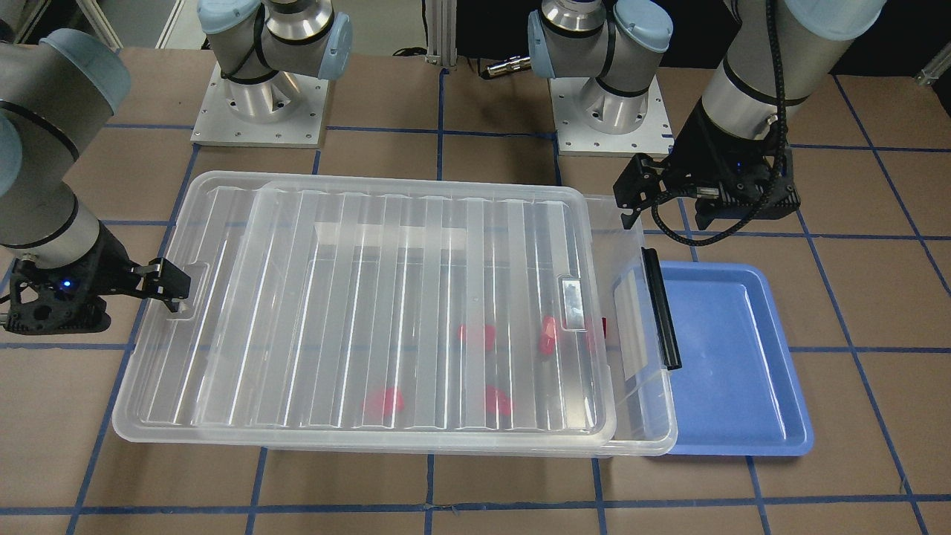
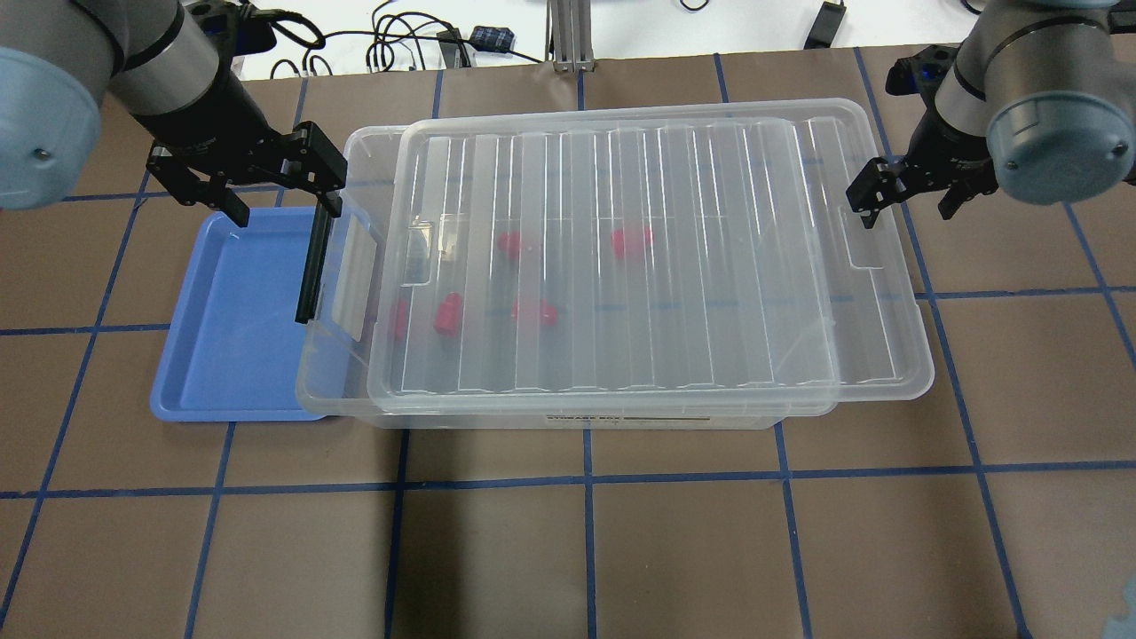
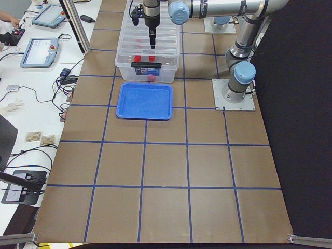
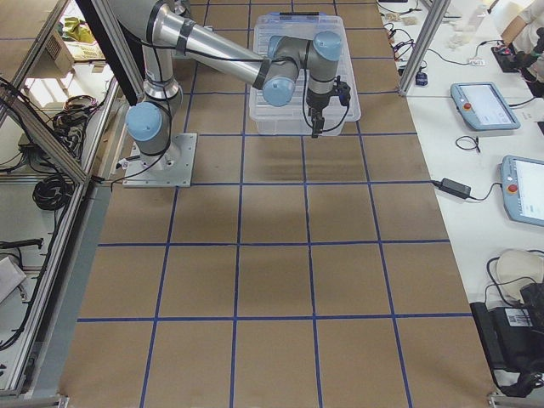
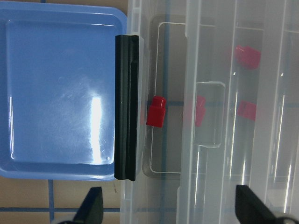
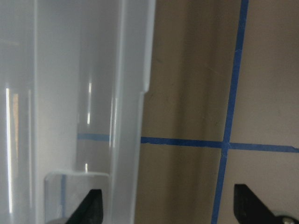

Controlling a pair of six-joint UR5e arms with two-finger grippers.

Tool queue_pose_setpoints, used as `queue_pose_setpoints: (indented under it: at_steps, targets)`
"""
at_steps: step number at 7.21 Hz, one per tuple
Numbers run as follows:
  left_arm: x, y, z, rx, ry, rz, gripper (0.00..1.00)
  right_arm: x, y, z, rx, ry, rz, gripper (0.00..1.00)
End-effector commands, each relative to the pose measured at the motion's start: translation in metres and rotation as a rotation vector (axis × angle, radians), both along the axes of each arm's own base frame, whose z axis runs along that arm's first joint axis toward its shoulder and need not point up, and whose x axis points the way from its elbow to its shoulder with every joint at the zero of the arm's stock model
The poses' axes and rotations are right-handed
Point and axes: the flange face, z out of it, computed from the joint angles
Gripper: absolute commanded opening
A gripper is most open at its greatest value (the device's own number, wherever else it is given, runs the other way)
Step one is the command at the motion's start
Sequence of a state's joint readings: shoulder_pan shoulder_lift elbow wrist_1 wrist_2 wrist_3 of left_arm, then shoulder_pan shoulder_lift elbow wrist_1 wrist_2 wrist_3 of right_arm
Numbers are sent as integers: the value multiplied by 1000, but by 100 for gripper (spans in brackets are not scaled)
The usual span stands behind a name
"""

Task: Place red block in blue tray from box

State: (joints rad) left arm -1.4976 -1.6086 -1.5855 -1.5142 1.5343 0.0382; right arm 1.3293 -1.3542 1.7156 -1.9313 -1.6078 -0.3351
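Left gripper [image 2: 284,204] hangs wide open above the box [image 2: 568,414] (clip end); right gripper [image 2: 905,202], equally wide, straddles the lid [image 2: 710,266] edge; red blocks [image 2: 446,315] inside.

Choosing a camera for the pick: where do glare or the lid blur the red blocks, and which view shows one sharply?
Left wrist view: one small glossy red plastic block is sharp, clear of the ribbed translucent lid; front-facing and overhead views: the rest are pink smears under its glare streaks.
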Motion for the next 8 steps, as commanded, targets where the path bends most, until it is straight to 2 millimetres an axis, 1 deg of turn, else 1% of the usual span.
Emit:
queue_pose_setpoints:
  at_steps: [1,3,4,5,7,8]
  targets:
    - [2,-2,-1,2,-7,2,100,-30,0,2,-1,-1,32,100]
    - [0,-2,-7,4,-6,17,100,-66,3,4,-9,0,61,100]
    - [0,-2,-9,5,-7,16,100,-78,2,3,-25,12,90,100]
    - [0,-4,-11,9,-2,0,100,-88,3,6,-30,15,80,100]
    - [-13,-15,-32,30,8,-29,100,-112,7,7,-32,14,96,100]
    - [-30,-16,-41,47,9,-58,100,-114,7,7,-32,16,95,100]
